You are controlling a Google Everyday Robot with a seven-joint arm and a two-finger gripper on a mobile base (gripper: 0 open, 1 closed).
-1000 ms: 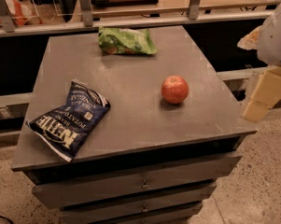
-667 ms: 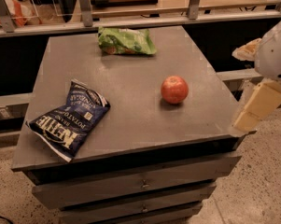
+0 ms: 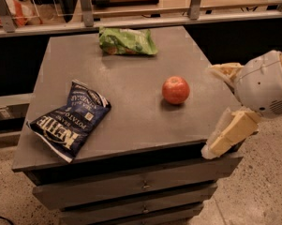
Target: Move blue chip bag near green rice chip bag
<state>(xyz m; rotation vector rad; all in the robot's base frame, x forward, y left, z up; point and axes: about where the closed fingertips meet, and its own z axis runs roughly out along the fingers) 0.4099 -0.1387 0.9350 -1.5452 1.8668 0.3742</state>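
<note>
The blue chip bag lies flat at the front left of the grey cabinet top, its white lettering facing up. The green rice chip bag lies at the far edge, near the middle. My gripper is at the right edge of the cabinet top, near the front right corner. It is open and empty, with one cream finger behind and the other in front. It is far from both bags.
A red apple sits right of centre, between my gripper and the bags. The cabinet has drawers below. A counter with a railing runs behind. Speckled floor lies to the right.
My gripper has moved left and lower, from beside the cabinet to over its front right corner. The bags and the apple have not moved.
</note>
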